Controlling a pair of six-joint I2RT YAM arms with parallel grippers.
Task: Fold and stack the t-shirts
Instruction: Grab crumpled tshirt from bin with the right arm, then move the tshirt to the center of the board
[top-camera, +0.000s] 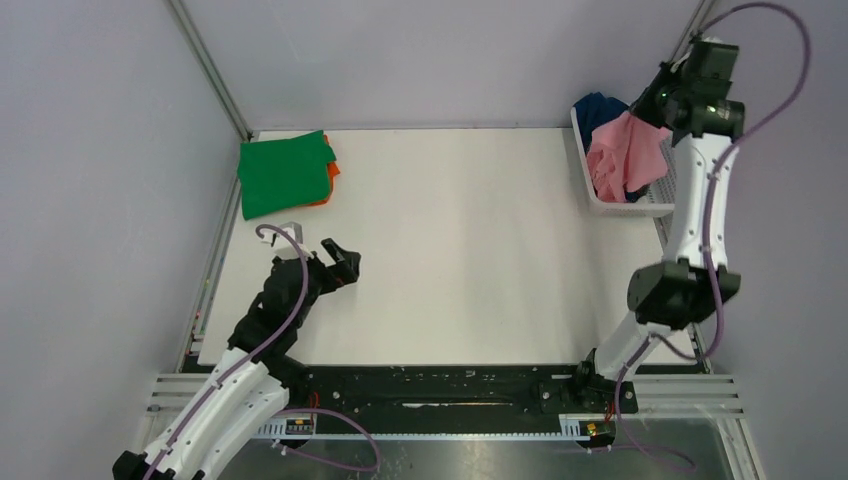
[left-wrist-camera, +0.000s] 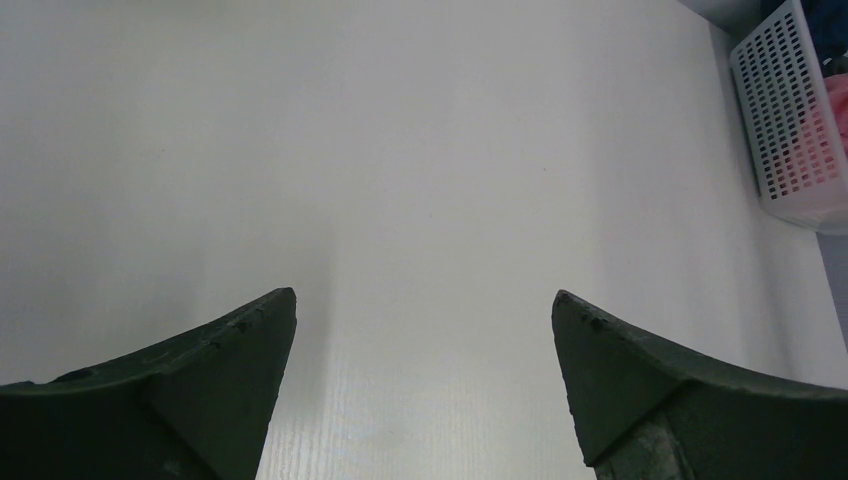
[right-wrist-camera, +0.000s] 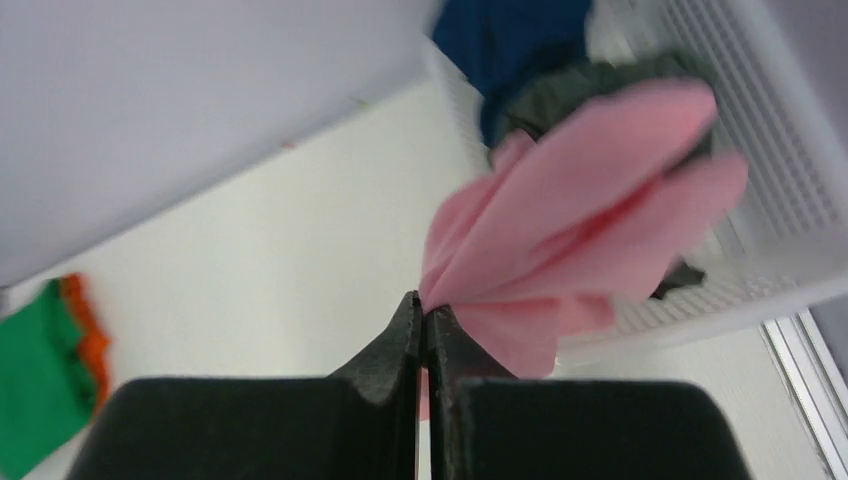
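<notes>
While the pink t-shirt (top-camera: 626, 152) hangs, the basket (top-camera: 630, 209) sits beneath

Bright, even light; the pink t-shirt (right-wrist-camera: 590, 200) looks blurred in the right wrist view.

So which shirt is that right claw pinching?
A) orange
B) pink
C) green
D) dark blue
B: the right gripper is shut on the pink shirt, which hangs over the basket.
</notes>
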